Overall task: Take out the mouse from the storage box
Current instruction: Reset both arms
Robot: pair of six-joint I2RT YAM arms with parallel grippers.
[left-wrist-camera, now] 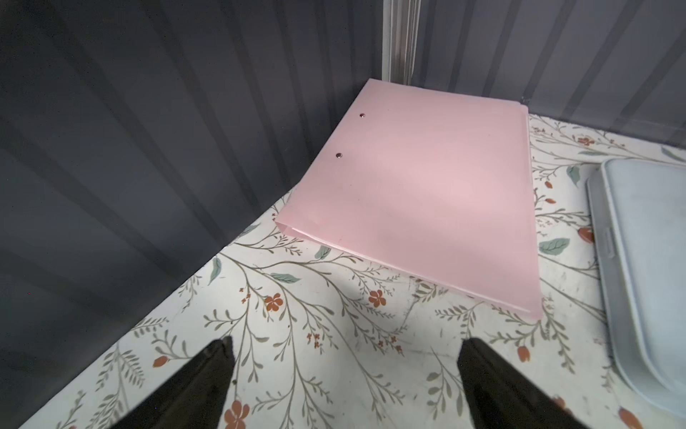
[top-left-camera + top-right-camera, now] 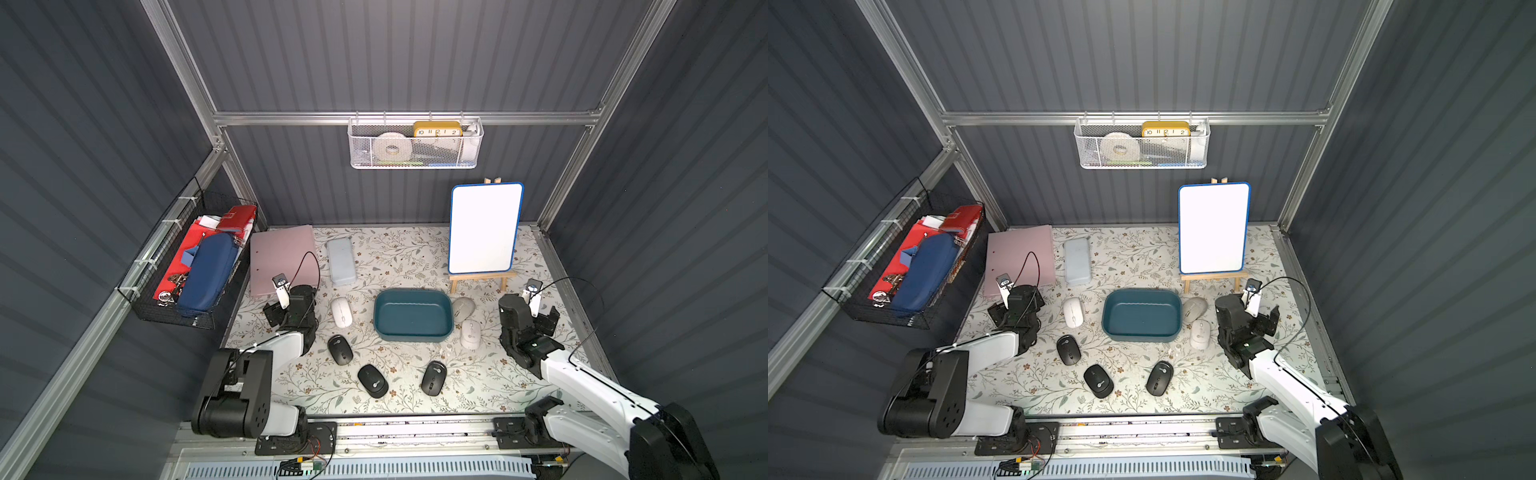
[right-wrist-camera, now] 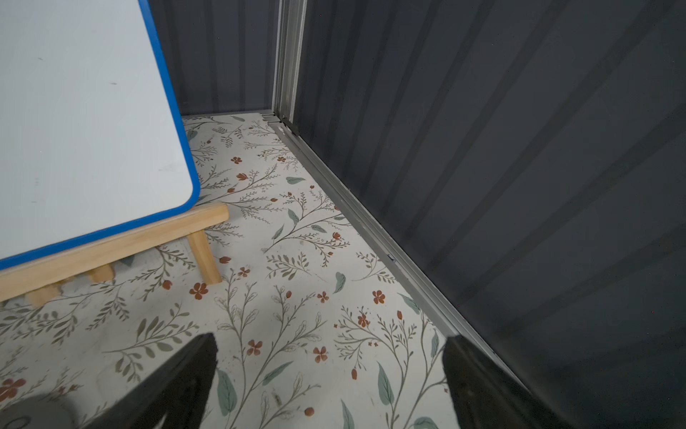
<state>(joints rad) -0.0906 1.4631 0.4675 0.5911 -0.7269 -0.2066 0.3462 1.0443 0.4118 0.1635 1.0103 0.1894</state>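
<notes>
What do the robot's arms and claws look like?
Both arms are made of smooth white tubes joined by chunky black round joints: the left arm and right arm match. A thin black cable loops over each wrist. The left claw and right claw have black pointed fingers.

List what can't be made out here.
Clock: in a top view, lower face hidden by the white wire basket.
Beige mouse: in a top view, one side hidden behind the storage box.
Pale-blue case: left wrist view, cut off by the edge.
Whiteboard: right wrist view, cut off by the edge.
</notes>
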